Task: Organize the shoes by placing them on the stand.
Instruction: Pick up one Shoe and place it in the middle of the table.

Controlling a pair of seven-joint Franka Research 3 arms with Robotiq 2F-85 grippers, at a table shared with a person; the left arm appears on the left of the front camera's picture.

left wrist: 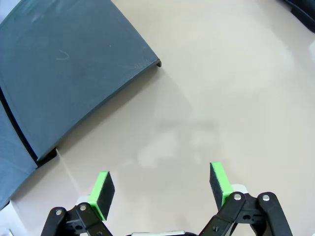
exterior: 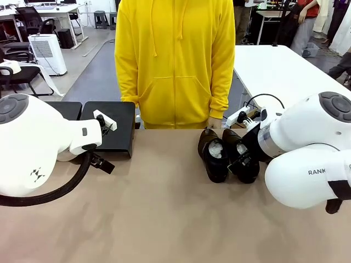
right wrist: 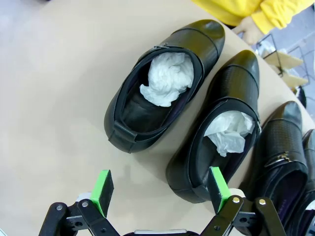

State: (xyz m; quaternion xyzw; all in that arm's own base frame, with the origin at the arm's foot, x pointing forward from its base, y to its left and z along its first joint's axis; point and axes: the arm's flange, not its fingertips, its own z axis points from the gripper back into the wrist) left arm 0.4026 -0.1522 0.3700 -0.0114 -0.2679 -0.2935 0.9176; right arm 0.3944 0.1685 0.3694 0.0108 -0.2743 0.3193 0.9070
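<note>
Got the stand (exterior: 123, 118) sitting at the far left of the tan table (exterior: 164, 219), flat and matte black. Over on the right, toward the far edge and just in front of a person in a yellow hoodie (exterior: 175, 60), got the shoes (exterior: 211, 164), well apart from the stand. Seeing the first shoe (right wrist: 197, 39) and second shoe (right wrist: 236, 78) side by side, toes pointing far, white paper stuffed in both. Then the third shoe (right wrist: 280, 142) and a sliver of the fourth shoe (right wrist: 311, 147) further right. Spotted the right gripper (right wrist: 160, 189) above the heel ends of the first 2, pads spread wide, gripping nothing. Same deal for the left gripper (left wrist: 161, 187): spread wide, holding nothing, over bare table just near the stand's corner.
</note>
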